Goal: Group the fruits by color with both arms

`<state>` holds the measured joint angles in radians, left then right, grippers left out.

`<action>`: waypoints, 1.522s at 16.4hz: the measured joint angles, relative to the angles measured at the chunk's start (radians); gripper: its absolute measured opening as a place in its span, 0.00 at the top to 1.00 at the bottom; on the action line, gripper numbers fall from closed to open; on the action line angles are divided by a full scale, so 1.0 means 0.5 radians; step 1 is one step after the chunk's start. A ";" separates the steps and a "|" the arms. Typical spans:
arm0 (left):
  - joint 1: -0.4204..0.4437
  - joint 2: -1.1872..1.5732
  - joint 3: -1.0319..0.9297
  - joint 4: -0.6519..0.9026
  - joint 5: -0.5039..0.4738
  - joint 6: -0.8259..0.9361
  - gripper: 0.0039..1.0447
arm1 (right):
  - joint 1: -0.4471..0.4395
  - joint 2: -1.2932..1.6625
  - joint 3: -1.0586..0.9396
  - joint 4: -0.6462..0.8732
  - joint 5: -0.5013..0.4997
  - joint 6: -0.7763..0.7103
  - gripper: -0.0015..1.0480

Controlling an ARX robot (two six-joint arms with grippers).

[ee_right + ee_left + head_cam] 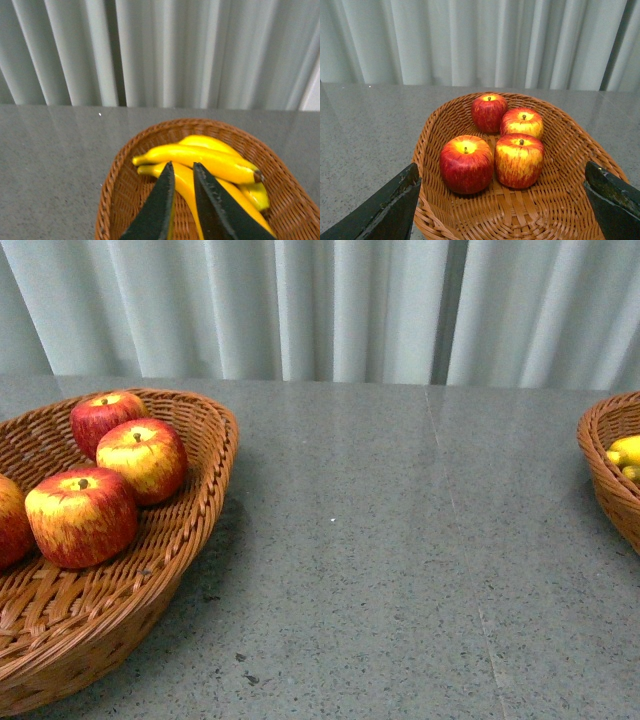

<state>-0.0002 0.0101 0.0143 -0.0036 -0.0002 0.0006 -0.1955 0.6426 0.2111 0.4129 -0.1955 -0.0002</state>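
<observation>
Several red-and-yellow apples point(518, 159) sit in a wicker basket point(427, 150), which the front view shows at the left point(200, 510) with its apples point(82, 517). My left gripper point(502, 172) hovers over the basket's near end, open wide, with nothing between its fingers point(395, 205). Yellow bananas point(200, 157) lie in a second wicker basket point(115, 190), cut off at the front view's right edge point(600, 465). My right gripper point(183, 166) is open wide above the bananas. The wide gap between its fingertips shows yellow banana behind. Neither arm appears in the front view.
The grey speckled tabletop point(380, 540) stretches between the two baskets. Pale pleated curtains point(330, 300) hang behind the table's far edge.
</observation>
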 joint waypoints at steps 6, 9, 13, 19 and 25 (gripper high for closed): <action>0.000 0.000 0.000 -0.002 -0.003 -0.001 0.06 | 0.375 -0.390 -0.234 -0.109 0.361 0.000 0.98; 0.000 0.000 0.000 -0.001 0.000 -0.001 0.06 | 0.391 -0.530 -0.312 -0.204 0.392 0.000 0.98; 0.000 0.000 0.000 -0.001 -0.001 -0.001 0.06 | 0.391 -0.701 -0.359 -0.301 0.391 0.000 0.98; 0.000 0.000 0.000 0.000 -0.001 0.000 0.06 | 0.391 -0.916 -0.398 -0.457 0.391 0.000 0.98; 0.000 0.000 0.000 0.002 -0.002 -0.001 0.06 | 0.391 -1.276 -0.397 -0.854 0.391 0.000 0.98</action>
<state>-0.0002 0.0101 0.0143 -0.0029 -0.0010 0.0002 -0.0002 0.0044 0.0128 -0.0139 0.0002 -0.0002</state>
